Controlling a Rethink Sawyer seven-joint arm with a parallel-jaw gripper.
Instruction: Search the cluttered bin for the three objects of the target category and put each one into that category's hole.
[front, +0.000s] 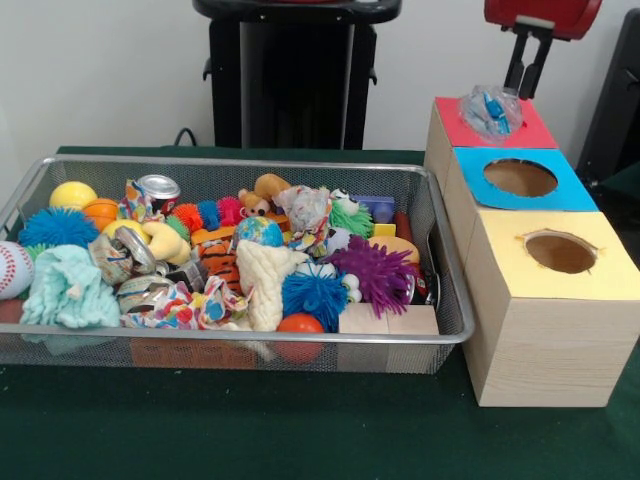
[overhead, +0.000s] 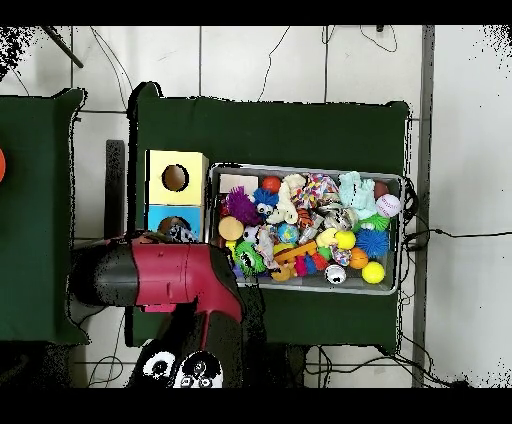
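Note:
A see-through crumpled plastic bottle with a blue label lies on top of the red box, over its hole. My gripper hangs just above and behind the bottle, and its two black fingers stand a little apart with nothing between them. In the overhead view my red arm covers the red box and hides the gripper. The wire mesh bin is full of toys, and I cannot pick out another bottle in the clutter. The bin also shows in the overhead view.
A blue box and a yellow box, each with a round hole, stand in a row with the red one, right of the bin. A silver can and other crushed cans lie among balls, plush toys and wooden blocks. Green cloth covers the table.

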